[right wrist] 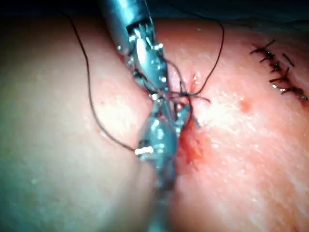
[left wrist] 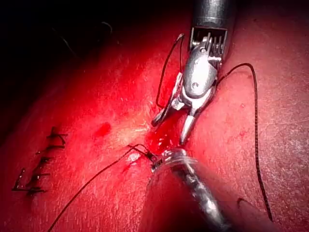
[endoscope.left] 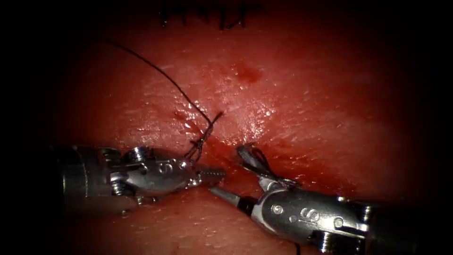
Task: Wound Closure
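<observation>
Landmark taken: the small twisted knot of thread (endoscope.left: 203, 138) at the upper end of the cut (endoscope.left: 226, 158) in the tissue (endoscope.left: 306, 104). Just below that knot and a shade to the cut's left, the left tool (endoscope.left: 211, 176), lying nearly level, tip toward the cut, jaws drawn together. Twisted thread dropping from the knot to the base of those jaws, but no telling whether any of it is pinched between them. Below and right of the knot, on the cut's right side, the right tool (endoscope.left: 226, 170), jaws spread wide. One jaw low and aimed toward the left tool's tip, the other raised toward the knot, nothing clamped between them. Dark loops of thread (endoscope.left: 262, 163) draped about the raised jaw and the wrist behind it. No needle between either pair of jaws. From the knot, a long strand (endoscope.left: 160, 71) arcing away up and to the left, its long axis slanting away from both tools. A short tail (endoscope.left: 218, 115) sticking up just right of the knot. Judged nearer to the knot and its strands: the left tool, almost under it, with the right tool's raised jaw a little farther off across the cut. Well above the knot, a patch of red fluid (endoscope.left: 246, 73), and beyond it a row of older stitches (endoscope.left: 207, 16).
</observation>
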